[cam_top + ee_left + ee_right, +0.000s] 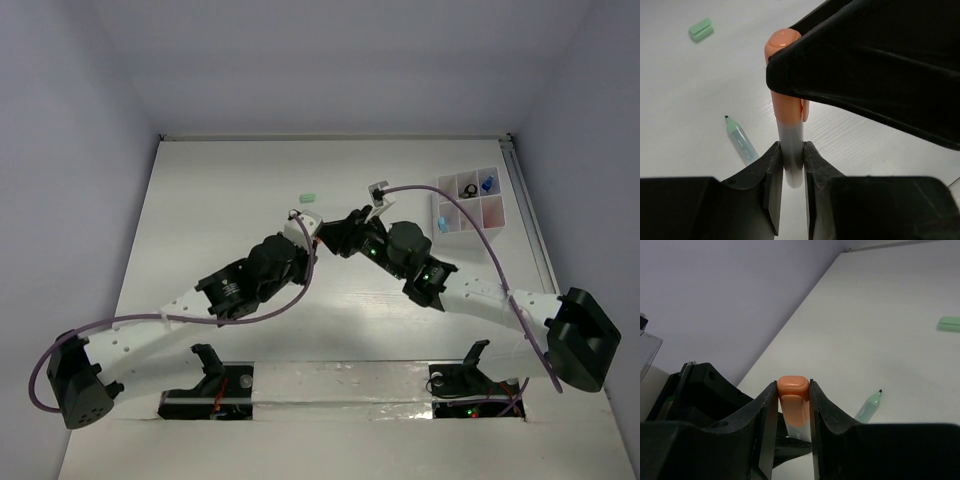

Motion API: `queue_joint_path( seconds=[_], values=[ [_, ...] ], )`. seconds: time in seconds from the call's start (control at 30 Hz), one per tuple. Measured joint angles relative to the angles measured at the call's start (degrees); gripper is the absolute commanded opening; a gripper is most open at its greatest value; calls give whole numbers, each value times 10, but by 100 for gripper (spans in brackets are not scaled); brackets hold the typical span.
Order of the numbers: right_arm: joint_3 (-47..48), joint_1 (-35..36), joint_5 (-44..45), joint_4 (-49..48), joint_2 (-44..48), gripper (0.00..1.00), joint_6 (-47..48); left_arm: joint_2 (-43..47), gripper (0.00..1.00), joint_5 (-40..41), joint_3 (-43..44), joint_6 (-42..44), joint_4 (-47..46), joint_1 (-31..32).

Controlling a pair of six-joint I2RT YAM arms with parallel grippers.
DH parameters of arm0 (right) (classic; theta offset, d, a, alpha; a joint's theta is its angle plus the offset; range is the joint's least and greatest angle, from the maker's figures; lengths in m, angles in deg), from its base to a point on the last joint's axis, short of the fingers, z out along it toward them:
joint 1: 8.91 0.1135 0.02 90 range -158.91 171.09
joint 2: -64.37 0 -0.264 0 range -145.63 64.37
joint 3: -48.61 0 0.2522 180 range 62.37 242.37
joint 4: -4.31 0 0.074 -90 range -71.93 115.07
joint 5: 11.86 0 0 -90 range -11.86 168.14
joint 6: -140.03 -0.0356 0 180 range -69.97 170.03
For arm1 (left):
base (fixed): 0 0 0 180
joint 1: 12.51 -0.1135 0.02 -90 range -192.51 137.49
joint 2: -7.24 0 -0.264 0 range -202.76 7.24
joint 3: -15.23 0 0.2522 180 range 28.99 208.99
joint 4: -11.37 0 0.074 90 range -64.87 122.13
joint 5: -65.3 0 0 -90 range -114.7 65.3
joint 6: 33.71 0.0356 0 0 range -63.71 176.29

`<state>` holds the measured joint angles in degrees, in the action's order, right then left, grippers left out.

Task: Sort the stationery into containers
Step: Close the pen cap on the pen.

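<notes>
An orange-capped pen with a white barrel (788, 110) is held between both grippers above the table. My left gripper (791, 160) is shut on its white barrel end. My right gripper (793, 390) is shut on its orange cap (793, 386). The two grippers meet at the table's middle (322, 236). A mint pen (740, 140) lies on the table below; it also shows in the right wrist view (869, 407). A green eraser block (309, 196) lies further back. The white divided tray (470, 227) stands at the back right.
The tray holds a black ring (467, 188), a blue clip (488, 184) and a blue item (442, 222) in separate compartments. A raised rail (525, 215) runs along the table's right edge. Walls enclose the back and sides.
</notes>
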<state>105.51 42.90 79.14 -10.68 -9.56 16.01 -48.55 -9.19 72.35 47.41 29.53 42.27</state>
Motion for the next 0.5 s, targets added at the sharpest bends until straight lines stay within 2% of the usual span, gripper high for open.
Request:
queue_joint_path(
  seconds=[0.1,0.37,0.5],
  values=[
    [-19,4,17,-42,-9,0,-11,-24,0,1,29,12,33,-2],
    [-56,31,38,-122,-57,0,-72,-66,0,-12,108,32,222,-10],
    [-54,37,67,-97,-34,0,-83,-67,0,-30,108,24,201,-10]
  ],
)
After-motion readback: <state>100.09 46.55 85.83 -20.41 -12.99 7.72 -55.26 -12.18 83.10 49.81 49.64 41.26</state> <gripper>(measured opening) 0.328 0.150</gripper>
